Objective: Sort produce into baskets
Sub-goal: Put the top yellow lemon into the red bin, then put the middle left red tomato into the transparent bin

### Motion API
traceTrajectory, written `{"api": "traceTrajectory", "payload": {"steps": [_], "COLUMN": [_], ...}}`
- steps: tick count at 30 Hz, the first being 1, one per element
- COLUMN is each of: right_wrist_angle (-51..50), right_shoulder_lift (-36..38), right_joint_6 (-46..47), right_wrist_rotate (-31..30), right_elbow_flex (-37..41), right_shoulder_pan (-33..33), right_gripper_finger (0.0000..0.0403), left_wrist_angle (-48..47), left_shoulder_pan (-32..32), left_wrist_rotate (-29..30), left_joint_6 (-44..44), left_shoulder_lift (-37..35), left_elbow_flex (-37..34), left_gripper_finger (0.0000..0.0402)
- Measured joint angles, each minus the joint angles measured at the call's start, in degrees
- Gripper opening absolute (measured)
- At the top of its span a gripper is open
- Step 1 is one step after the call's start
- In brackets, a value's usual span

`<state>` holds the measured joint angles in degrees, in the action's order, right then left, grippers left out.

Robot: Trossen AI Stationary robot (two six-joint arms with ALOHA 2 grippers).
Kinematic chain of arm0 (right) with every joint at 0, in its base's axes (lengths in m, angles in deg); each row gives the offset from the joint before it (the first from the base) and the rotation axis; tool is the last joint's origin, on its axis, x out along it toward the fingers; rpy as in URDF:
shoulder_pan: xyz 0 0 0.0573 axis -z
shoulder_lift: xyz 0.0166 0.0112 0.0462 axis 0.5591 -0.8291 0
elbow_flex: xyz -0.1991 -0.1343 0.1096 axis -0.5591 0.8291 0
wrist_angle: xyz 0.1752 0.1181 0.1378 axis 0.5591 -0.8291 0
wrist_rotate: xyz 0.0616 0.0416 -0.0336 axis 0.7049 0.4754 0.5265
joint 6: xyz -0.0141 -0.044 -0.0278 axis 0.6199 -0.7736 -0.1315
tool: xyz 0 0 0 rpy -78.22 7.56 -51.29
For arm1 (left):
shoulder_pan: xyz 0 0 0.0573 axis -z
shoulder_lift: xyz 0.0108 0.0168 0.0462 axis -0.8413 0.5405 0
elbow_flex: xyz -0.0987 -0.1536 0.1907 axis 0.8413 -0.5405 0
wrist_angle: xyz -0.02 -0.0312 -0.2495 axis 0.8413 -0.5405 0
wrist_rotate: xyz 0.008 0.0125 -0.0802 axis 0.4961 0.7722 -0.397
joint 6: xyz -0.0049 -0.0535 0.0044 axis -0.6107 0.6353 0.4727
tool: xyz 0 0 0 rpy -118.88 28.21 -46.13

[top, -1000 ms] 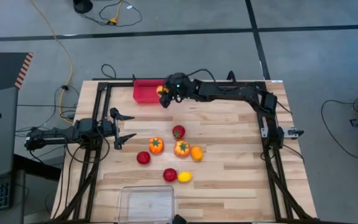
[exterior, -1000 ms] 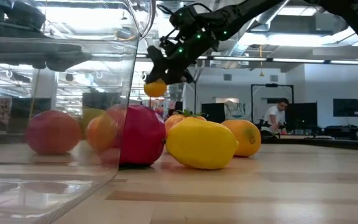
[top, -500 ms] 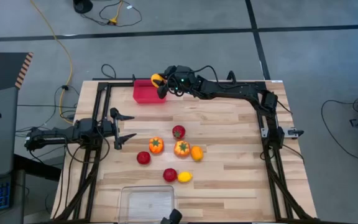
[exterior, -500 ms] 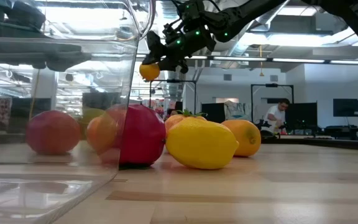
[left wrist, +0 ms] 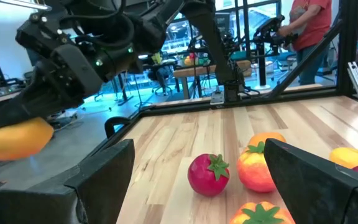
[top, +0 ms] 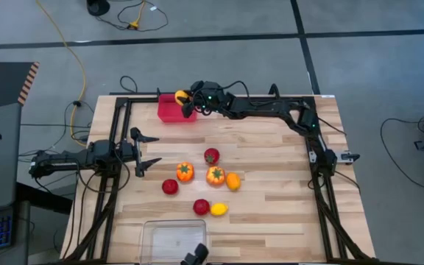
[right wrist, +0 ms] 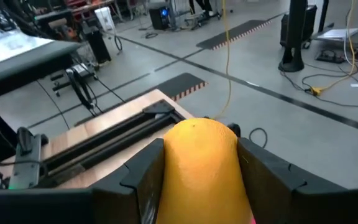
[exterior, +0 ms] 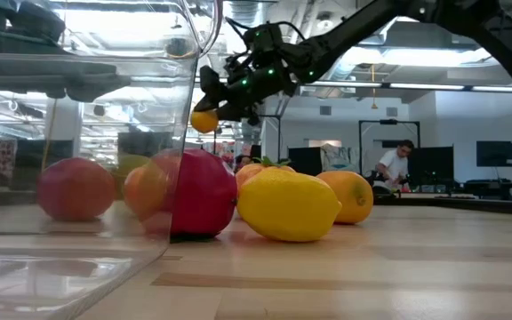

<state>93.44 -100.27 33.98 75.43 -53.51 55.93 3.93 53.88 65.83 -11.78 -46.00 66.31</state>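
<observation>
Right gripper (top: 185, 102) clenched on yellow-orange fruit (top: 182, 97) above red bin (top: 171, 110). Left gripper (top: 150, 149) spread wide, empty, beside seven loose fruits (top: 211, 156); clear bin (top: 173, 241) nearest table edge.

Worktop (top: 271, 169): pale wood planks, edged by a black metal frame (top: 116, 140). Grey floor around it, crossed by dark tape lines (top: 197, 40). Yellow cable (top: 76, 59) runs over the floor toward the worktop's far left corner; black cables (top: 135, 15) coil beyond the far edge. Hazard-striped mat (top: 6, 81) at left. Low view: person (exterior: 391, 169) seated among monitors (exterior: 496, 153) in the room behind.
</observation>
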Motion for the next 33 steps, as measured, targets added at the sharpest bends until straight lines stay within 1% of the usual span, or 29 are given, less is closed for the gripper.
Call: {"api": "traceTrajectory", "payload": {"steps": [20, 28, 33], "right_wrist_angle": [-0.6, -0.7, -0.8], "right_shoulder_lift": [-0.3, -0.3, -0.3], "right_joint_6": [0.0, -0.1, -0.2], "right_wrist_rotate": [-0.2, -0.3, -0.4], "right_elbow_flex": [-0.3, -0.3, -0.3], "right_shoulder_pan": [0.4, 0.5, 0.9], "right_gripper_finger": [0.0215, 0.0266, 0.0281], "left_wrist_angle": [0.0, 0.0, 0.0], "left_shoulder_pan": [0.0, 0.0, 0.0], "left_wrist_rotate": [0.0, 0.0, 0.0], "left_joint_6": [0.0, 0.0, 0.0], "left_shoulder_lift": [0.0, 0.0, 0.0], "left_elbow_flex": [0.0, 0.0, 0.0], "left_gripper_finger": [0.0347, 0.0347, 0.0347]}}
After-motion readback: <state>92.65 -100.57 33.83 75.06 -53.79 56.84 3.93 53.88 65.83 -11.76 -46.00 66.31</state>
